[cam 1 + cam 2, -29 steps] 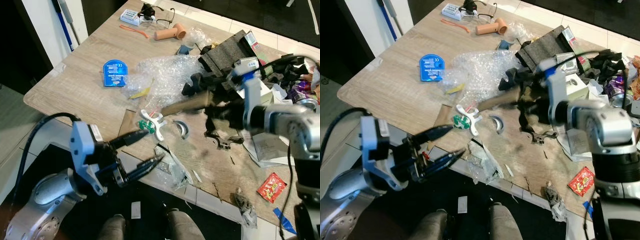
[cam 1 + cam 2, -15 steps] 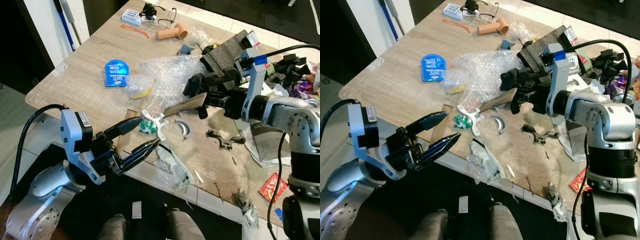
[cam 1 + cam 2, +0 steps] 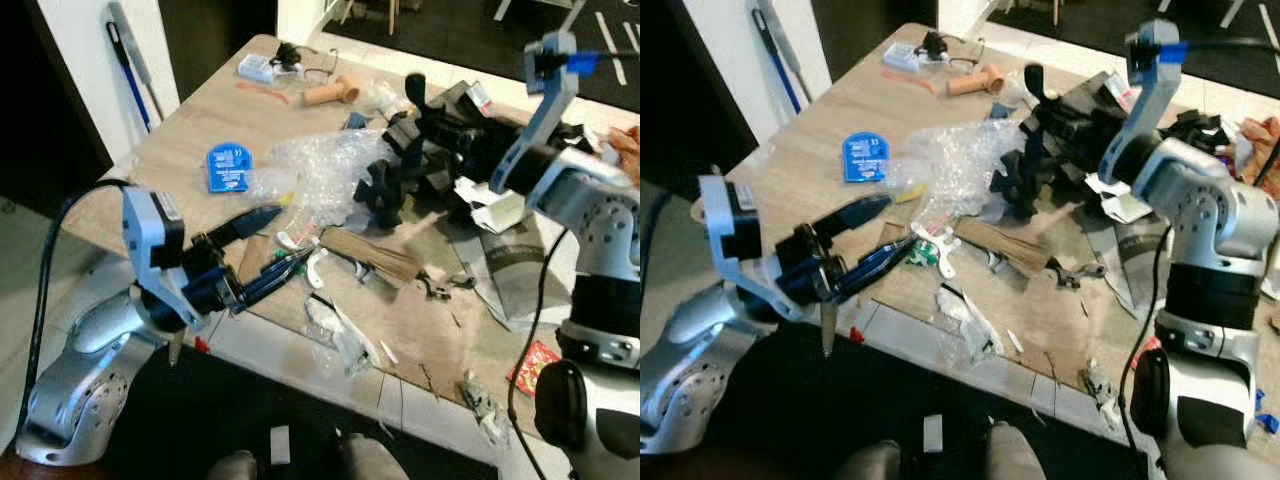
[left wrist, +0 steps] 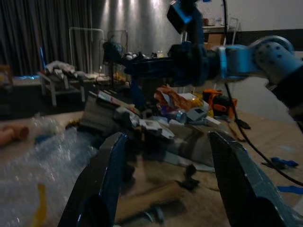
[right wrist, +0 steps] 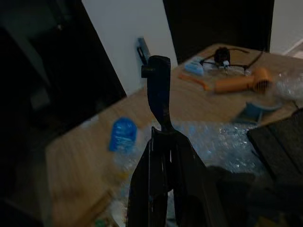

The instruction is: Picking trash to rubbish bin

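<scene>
A light wood-grain table point(image 3: 180, 150) fills the middle of the head views, its near edge running toward 5 o'clock. Beneath that edge the floor point(image 3: 300, 425) lies in deep shadow. At 11 o'clock stands a white wall panel point(image 3: 85, 60) with dark openings on both sides. Pale floor tiles point(image 3: 1060, 40) show beyond the table at 12 o'clock. In the left wrist view, dark pleated curtains point(image 4: 42, 33) hang at 10 o'clock, lit softly from above.
</scene>
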Robot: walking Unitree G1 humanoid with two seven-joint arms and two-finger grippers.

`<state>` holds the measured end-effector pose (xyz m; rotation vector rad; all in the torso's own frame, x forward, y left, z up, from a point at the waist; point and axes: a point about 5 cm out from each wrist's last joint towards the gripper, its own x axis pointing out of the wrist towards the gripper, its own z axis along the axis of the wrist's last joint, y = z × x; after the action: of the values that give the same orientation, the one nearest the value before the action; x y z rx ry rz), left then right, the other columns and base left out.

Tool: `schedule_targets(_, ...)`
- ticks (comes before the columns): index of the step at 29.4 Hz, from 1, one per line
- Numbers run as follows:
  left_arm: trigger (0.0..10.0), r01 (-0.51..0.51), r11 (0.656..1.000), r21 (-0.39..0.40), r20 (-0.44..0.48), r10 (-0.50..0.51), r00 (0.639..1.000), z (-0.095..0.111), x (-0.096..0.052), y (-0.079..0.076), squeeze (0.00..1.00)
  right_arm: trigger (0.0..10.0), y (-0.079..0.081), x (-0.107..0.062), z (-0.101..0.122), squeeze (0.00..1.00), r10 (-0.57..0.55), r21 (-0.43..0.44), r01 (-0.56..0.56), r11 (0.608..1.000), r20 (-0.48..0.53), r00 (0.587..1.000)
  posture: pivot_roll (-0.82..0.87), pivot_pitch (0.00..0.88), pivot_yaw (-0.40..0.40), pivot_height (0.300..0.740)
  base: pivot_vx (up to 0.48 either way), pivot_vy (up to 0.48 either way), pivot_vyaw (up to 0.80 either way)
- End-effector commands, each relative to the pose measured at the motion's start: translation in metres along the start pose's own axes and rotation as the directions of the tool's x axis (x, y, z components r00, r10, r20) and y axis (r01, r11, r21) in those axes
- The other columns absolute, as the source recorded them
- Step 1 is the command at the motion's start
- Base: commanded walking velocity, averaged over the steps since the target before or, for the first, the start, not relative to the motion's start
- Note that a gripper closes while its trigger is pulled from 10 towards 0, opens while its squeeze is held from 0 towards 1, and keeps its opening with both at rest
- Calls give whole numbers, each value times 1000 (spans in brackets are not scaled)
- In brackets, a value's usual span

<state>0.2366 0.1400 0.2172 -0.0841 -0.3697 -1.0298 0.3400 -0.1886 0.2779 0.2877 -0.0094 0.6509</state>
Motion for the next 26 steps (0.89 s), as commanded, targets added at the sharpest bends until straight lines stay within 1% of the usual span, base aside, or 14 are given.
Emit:
schedule_targets(1,10000,-42,999,-2,3,42,999,-4,0,8,0,10000,-3,1,-12,0,-22,26,22,999,0,1000,-123,0,-29,740,0,0,0)
schedule_targets(5,10000,-188,982,-14,-45,187,981,-16,1,25,0,10000,2,3,-33,0,-39,79,36,996,44,998,-118,0,-26,740,0,0,0)
schedule_targets(6,10000,-188,982,-14,-45,187,981,-16,1,25,0,10000,2,3,-33,0,-39,79,36,996,44,998,-118,0,-26,740,0,0,0)
schedule_targets(9,10000,-261,965,-7,-83,259,962,-24,-2,34,0,10000,4,6,-38,0,-63,101,54,993,87,994,-122,0,-13,740,0,0,0)
schedule_targets(10,10000,-325,946,10,-127,323,938,-32,-6,40,0,10000,10,9,-44,0,-75,90,64,994,114,991,-124,0,-6,740,0,0,0)
schedule_targets(14,10000,-368,929,40,-143,370,918,-37,-10,45,0,10000,16,10,-48,0,-72,97,58,994,149,986,-121,0,-2,740,0,0,0)
schedule_targets(16,10000,-463,885,42,-138,464,875,-43,-18,52,0,10000,19,9,-58,0,-106,122,85,989,180,978,-119,0,7,740,0,0,0)
schedule_targets(17,10000,-513,857,49,-138,514,846,-47,-20,55,0,10000,20,10,-63,0,-125,97,109,989,174,977,-115,0,0,740,0,0,0)
schedule_targets(18,10000,-513,857,49,-138,514,846,-47,-20,55,0,10000,20,10,-63,0,-125,97,109,989,174,977,-115,0,0,740,0,0,0)
schedule_targets(19,10000,-573,817,59,-134,576,807,-54,-20,56,0,10000,18,15,-69,0,-158,60,148,987,221,963,-97,0,-17,740,0,0,0)
schedule_targets(20,10000,-600,797,63,-133,603,787,-58,-20,55,0,10000,16,15,-70,0,-181,26,180,983,232,956,-87,0,-26,740,0,0,0)
schedule_targets(21,10000,-615,785,66,-132,618,775,-60,-20,53,0,10000,15,16,-71,0,-196,8,201,980,242,950,-87,0,-26,740,0,0,0)
schedule_targets(24,10000,-665,745,43,-127,665,736,-67,-21,48,0,10000,14,20,-80,0,-183,25,181,983,206,961,-77,0,-32,740,0,0,0)
schedule_targets(26,10000,-667,743,45,-126,667,734,-67,-20,48,0,10000,14,21,-80,0,-185,22,184,983,206,961,-77,0,-32,740,0,0,0)
